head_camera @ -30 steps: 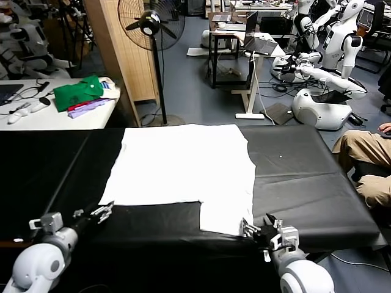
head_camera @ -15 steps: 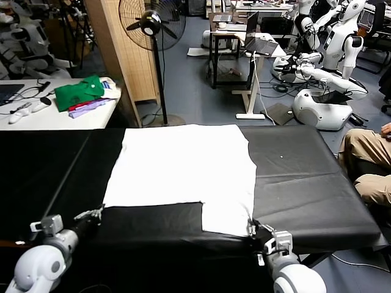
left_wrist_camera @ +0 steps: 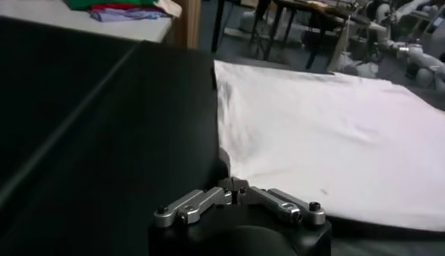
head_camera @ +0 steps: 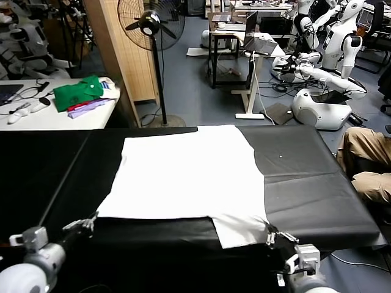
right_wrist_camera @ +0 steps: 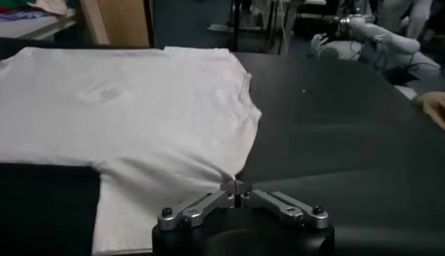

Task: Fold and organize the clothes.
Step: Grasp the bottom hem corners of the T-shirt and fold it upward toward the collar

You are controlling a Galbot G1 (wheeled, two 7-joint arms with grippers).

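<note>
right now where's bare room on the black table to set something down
Bare black table lies right of the white T-shirt, out to the right edge. Another free patch lies left of the shirt, toward the left edge. The near edge is crowded: the left hand and right hand are each shut on a near corner of the shirt.

The T-shirt point(head_camera: 186, 174) is plain white, no print showing on the side facing up. It lies on a black desk point(head_camera: 317, 183). Behind, a white side table point(head_camera: 55, 116) carries a green garment point(head_camera: 78, 91) and a purple cloth point(head_camera: 90, 108). The floor point(head_camera: 201, 91) is grey-blue.
</note>
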